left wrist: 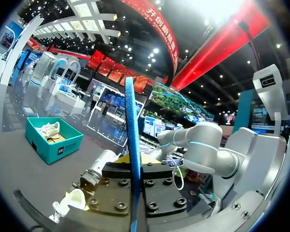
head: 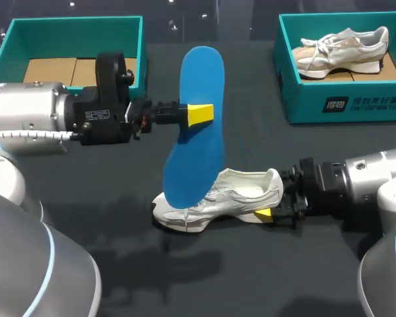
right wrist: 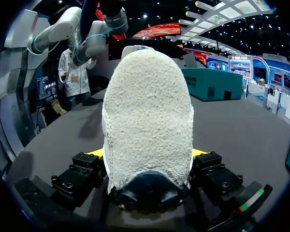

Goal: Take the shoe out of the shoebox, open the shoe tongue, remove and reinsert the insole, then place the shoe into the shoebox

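Note:
A blue insole (head: 197,125) stands upright in the air over the table's middle, its lower end well above the shoe. My left gripper (head: 199,113) is shut on its edge. In the left wrist view the insole (left wrist: 131,125) appears edge-on between the left gripper's (left wrist: 134,163) closed jaws. The white shoe (head: 219,197) lies on the dark table below. My right gripper (head: 272,201) is closed on the shoe's heel from two sides. From the right wrist, the fuzzy heel (right wrist: 148,116) fills the gap of the right gripper (right wrist: 147,155).
A teal shoebox (head: 343,109) at the back right holds a second white shoe (head: 340,47). Another teal box (head: 13,39) at the back left holds cardboard. My left arm (head: 33,119) crosses in front of that box.

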Controlling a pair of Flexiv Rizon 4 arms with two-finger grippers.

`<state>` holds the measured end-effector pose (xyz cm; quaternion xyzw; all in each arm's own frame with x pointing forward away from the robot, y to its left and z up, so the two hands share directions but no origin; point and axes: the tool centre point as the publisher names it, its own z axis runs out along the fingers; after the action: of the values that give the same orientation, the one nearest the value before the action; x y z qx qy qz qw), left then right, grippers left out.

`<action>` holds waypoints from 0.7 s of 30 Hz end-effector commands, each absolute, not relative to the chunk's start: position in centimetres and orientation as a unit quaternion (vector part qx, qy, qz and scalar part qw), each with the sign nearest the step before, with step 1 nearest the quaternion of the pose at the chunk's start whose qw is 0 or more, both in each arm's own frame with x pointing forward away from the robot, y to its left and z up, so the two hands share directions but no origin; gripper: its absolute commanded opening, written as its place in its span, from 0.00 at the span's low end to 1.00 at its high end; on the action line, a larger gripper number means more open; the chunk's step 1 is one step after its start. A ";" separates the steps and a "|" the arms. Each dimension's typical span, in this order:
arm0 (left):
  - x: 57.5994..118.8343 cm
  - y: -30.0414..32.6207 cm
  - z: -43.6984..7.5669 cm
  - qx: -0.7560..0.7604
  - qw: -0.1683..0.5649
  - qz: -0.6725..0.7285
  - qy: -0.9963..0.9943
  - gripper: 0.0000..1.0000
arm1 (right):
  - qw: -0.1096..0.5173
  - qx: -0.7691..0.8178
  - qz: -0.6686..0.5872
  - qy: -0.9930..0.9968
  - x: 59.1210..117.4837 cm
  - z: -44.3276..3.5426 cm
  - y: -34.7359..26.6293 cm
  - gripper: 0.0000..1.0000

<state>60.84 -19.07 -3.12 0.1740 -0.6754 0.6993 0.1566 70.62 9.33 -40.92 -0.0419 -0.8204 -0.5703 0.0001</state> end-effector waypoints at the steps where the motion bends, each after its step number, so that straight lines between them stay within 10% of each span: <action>1: 59.6 -17.0 -3.4 0.177 0.152 0.703 -0.672 0.00 | -0.001 -0.042 -0.570 -0.821 70.5 -40.9 9.4 0.00; 21: 58.2 -16.5 -3.9 0.184 0.164 0.693 -0.677 0.00 | -0.001 -0.042 -0.570 -0.821 70.5 -40.9 9.4 0.00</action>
<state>58.56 -16.55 -3.88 0.1829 -0.6780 0.6922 0.1662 70.62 9.33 -40.92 -0.0419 -0.8204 -0.5703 0.0001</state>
